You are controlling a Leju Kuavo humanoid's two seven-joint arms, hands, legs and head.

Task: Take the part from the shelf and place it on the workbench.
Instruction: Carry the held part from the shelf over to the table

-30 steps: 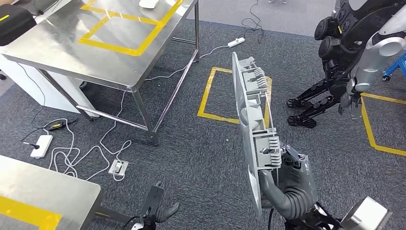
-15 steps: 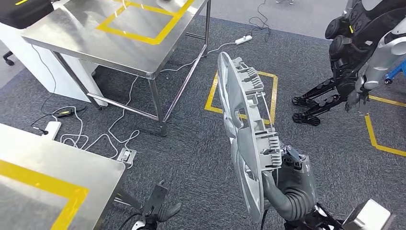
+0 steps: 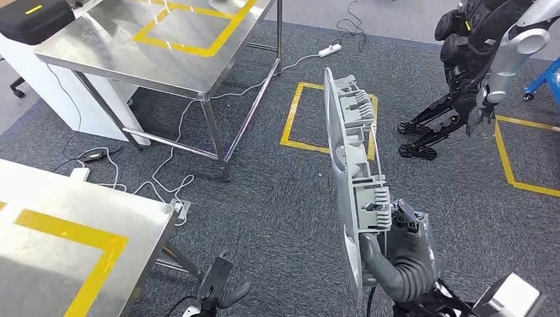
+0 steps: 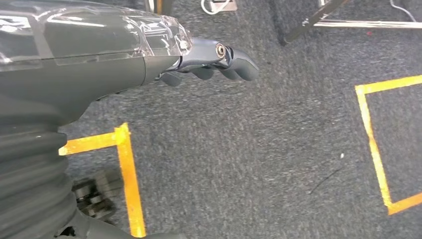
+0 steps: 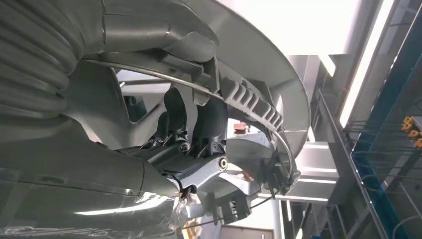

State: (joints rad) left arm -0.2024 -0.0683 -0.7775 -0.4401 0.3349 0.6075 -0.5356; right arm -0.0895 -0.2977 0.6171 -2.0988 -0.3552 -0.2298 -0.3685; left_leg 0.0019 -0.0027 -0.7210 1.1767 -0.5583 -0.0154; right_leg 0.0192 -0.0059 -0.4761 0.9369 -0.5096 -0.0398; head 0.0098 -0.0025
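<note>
Head view: right hand (image 3: 403,247) fingers grip part (image 3: 349,178) — upright, on edge; left hand (image 3: 218,287) open, empty.

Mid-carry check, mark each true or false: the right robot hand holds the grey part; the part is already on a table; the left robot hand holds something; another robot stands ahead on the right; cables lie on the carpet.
1. The right robot hand holds the grey part. True.
2. The part lies on a table. False: it is held on edge over the carpet, clear of the near table.
3. The left robot hand holds something. False: it holds nothing.
4. Another robot stands ahead on the right. True.
5. Cables lie on the carpet. True.
</note>
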